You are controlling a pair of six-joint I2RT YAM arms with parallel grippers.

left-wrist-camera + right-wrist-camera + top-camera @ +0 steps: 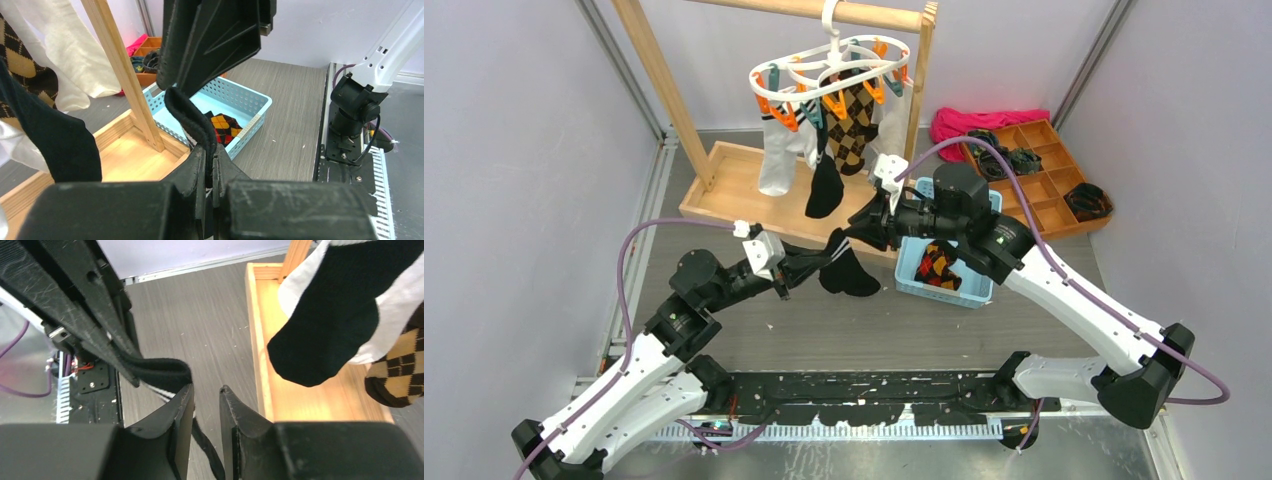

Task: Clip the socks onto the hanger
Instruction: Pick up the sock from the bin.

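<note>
Grey tabletop, wooden rack (659, 75) at the back with the hanger (829, 62) on its bar, and one black sock (824, 188) hanging from it. Left gripper (210, 160) is pinched tight on the second black sock (849, 272), held mid-air beside the blue basket (969, 292). Right gripper (206, 390) fingers are apart, with the cuff against one finger, unclamped.
</note>
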